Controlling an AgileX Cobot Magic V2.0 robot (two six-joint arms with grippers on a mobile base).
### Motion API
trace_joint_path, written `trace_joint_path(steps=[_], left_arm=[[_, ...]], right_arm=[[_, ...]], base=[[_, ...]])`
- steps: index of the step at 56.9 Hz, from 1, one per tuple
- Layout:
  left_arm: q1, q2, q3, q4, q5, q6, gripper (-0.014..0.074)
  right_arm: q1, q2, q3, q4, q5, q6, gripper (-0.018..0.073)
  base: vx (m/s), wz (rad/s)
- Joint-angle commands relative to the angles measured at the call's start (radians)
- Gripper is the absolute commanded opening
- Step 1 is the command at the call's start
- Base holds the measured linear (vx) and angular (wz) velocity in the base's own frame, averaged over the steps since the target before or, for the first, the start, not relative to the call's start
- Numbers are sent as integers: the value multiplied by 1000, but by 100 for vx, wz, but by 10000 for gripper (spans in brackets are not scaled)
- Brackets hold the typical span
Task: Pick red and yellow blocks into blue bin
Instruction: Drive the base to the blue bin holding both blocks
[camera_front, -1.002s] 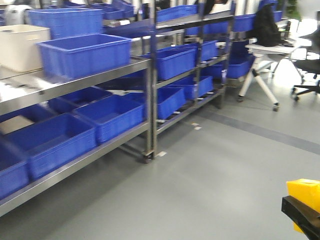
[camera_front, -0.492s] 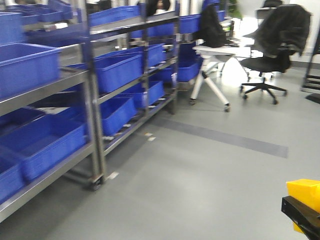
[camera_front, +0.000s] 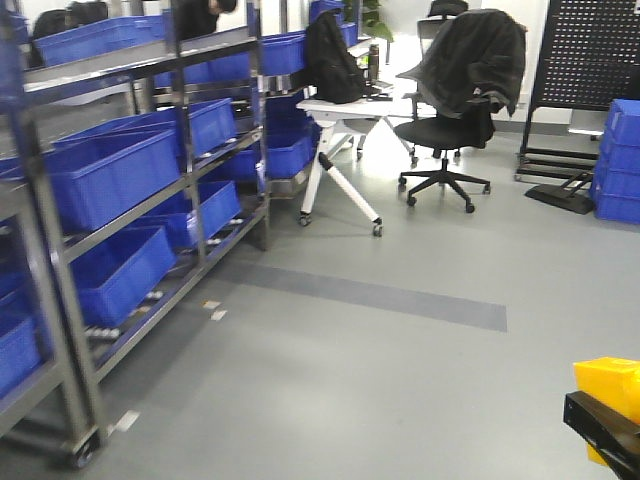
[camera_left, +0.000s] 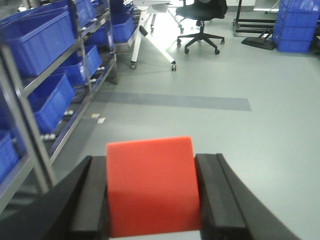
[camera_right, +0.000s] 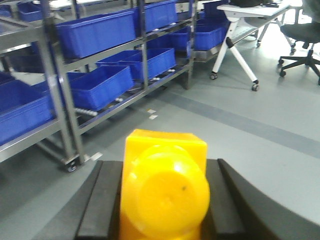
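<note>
My left end effector (camera_left: 152, 200) is pinching the red block (camera_left: 152, 185). One black finger (camera_left: 92, 200) sits on each side, tight vs. its flat faces. The block has no letters on the face I can see.

My right end effector (camera_right: 162, 205) is pinching the yellow brick (camera_right: 165, 185) the same way, w/ a round stud facing the cam. In the front view the brick (camera_front: 610, 380) and the black tip pop in at the bottom right corner.

Both arms are held up over the gray floor (camera_front: 400, 400), fingers pointing fwd and about level.

On my left are metal shelves (camera_front: 60, 330) on wheels, full of blue crates (camera_front: 110, 175). Small white tape bits (camera_front: 212, 310) lie by the shelves; too small to read. A darker stripe (camera_front: 380, 295) runs across the floor.

Farther back is a white desk (camera_front: 340, 105) w/ a black backpack (camera_front: 330, 55) on it. Next to it is a black chair (camera_front: 450, 110) w/ a dark coat over its back. At the far right are a black peg board (camera_front: 590, 50) and more stacked blue boxes (camera_front: 620, 160).
</note>
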Motion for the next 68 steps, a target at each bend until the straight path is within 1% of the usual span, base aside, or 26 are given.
trace_joint_path(steps=[1, 11, 21, 68], left_arm=[[-5, 2, -27, -12, -80, -9, 0], [-5, 4, -27, -12, -80, -9, 0], [-5, 4, -27, -12, -80, -9, 0], [-5, 4, -27, -12, -80, -9, 0]], right_arm=[[-3, -2, -30, -9, -85, -3, -8], [-3, -2, -30, -9, -85, -3, -8], [-3, -2, -30, -9, -85, -3, -8], [-3, -2, -30, -9, -85, -3, -8]], base=[[56, -16], [56, -4], [55, 22], [49, 41]])
